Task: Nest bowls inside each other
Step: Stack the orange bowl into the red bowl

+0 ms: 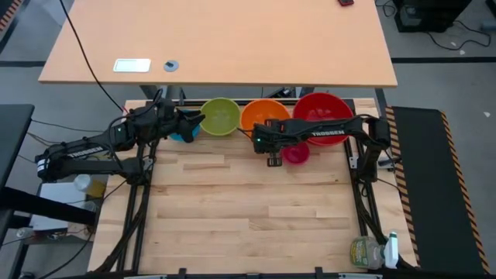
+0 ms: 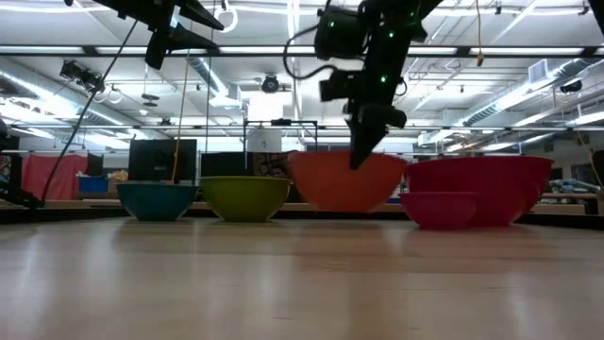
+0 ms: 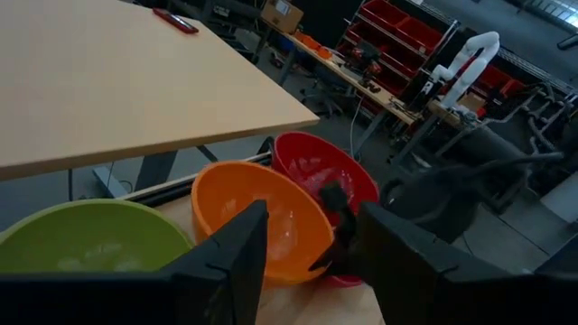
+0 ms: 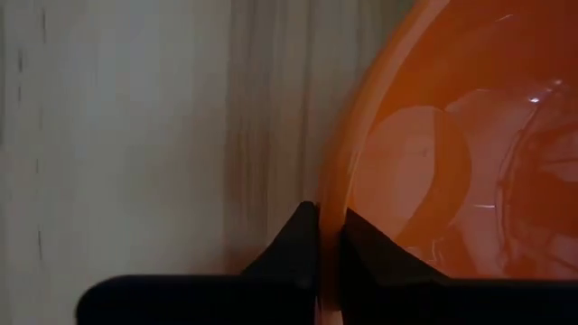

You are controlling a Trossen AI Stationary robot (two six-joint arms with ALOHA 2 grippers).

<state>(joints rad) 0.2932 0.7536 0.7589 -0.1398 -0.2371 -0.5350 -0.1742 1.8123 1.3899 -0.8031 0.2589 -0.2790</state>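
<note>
Along the table's far edge stand the blue bowl (image 2: 157,199), the yellow-green bowl (image 1: 221,116), the orange bowl (image 1: 265,115) and the large red bowl (image 1: 322,108). The small magenta bowl (image 1: 296,153) sits just in front of the red one. My right gripper (image 1: 258,139) points steeply down and is shut on the orange bowl's near rim. My left gripper (image 3: 307,271) hangs open with nothing between its fingers, raised above the blue bowl (image 1: 184,133) and facing along the row. My right gripper pinches the orange bowl's rim (image 4: 330,203) on its near side, one finger (image 4: 366,248) inside the bowl and the other (image 4: 302,244) outside. The fingers come from above, slanting down. The bowl stays upright; whether its base is off the table I cannot tell.
A large tan table (image 1: 217,39) stands beyond the far edge. A bottle (image 1: 372,252) lies by the near right corner. The near half of the wooden tabletop (image 1: 248,217) has free room.
</note>
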